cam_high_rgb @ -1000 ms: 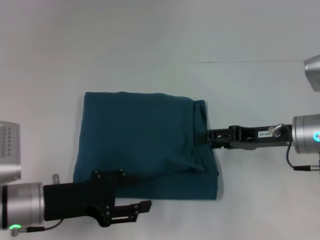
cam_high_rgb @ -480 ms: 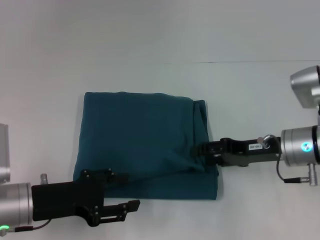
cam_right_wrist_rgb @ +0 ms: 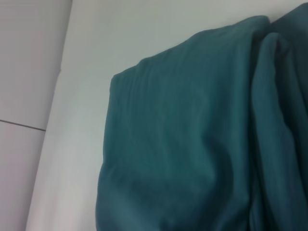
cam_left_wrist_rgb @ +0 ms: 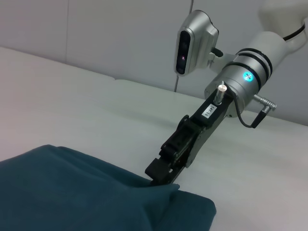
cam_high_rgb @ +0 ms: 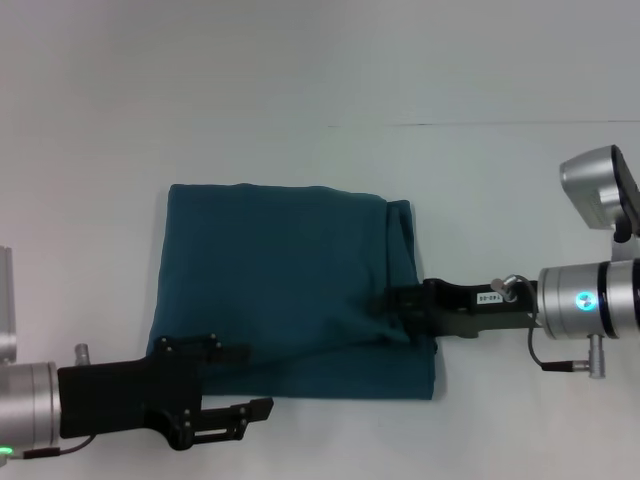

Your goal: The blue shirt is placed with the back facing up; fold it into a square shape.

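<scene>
The blue shirt (cam_high_rgb: 285, 280) lies folded into a rough square in the middle of the white table, plain side up, with a loose rumpled fold along its right edge. It also shows in the left wrist view (cam_left_wrist_rgb: 72, 192) and fills the right wrist view (cam_right_wrist_rgb: 192, 144). My right gripper (cam_high_rgb: 398, 305) reaches in from the right, its tip against the shirt's right edge near the front corner, partly under the fold (cam_left_wrist_rgb: 161, 172). At the shirt's front left corner, my left gripper (cam_high_rgb: 258, 380) stands open, one finger over the shirt's edge and the other over the bare table.
The white table (cam_high_rgb: 320, 80) stretches around the shirt on all sides, with a thin seam line (cam_high_rgb: 480, 124) at the back right. The right arm's silver wrist and camera housing (cam_high_rgb: 595, 185) stand to the right of the shirt.
The right gripper has slid toward the front and a little left along the shirt's right edge. The left arm has drawn back to the left, still open. The shirt has barely shifted.
</scene>
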